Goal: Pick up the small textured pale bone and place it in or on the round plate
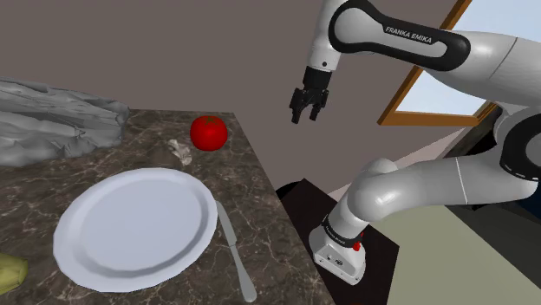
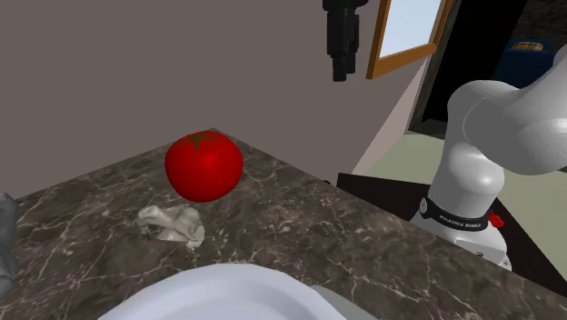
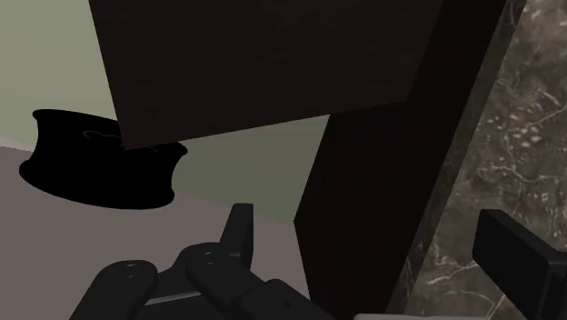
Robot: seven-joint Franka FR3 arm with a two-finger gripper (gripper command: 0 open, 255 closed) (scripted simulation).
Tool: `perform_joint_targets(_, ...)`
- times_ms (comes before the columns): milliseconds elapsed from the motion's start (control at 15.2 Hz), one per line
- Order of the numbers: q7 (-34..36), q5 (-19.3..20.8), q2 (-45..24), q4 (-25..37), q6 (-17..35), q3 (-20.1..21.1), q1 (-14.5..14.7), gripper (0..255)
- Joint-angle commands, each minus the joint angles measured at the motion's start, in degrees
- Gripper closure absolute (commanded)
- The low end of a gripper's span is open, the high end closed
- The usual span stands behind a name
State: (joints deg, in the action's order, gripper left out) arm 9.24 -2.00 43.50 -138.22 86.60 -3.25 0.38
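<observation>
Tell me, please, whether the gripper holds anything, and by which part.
Nothing is held: the gripper hangs open in the air, well away from the bone on the counter.

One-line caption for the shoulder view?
End effector open, raised beside the counter; bone lies by the tomato, off the plate.

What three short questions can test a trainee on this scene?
1. True or false: the gripper holds the bone.
2. The plate holds: A) the bone; B) a fork; C) nothing.
3. Fill in: the ____ lies beside the plate, on the shoulder view's right.

Key:
1. False: the gripper is open, in the air, apart from the bone.
2. C
3. knife
</observation>
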Motion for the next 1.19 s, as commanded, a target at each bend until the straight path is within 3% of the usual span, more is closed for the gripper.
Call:
perform_joint_targets(0,0.0,0.0,0.0,0.0,0.0,0.0,0.0,0)
perform_joint_targets(594,6.5,-3.0,-11.6,5.7,8.1,10.4,5.3,0)
perform_joint_targets(1122,13.0,-1.3,-24.4,14.5,13.3,19.1,8.5,0)
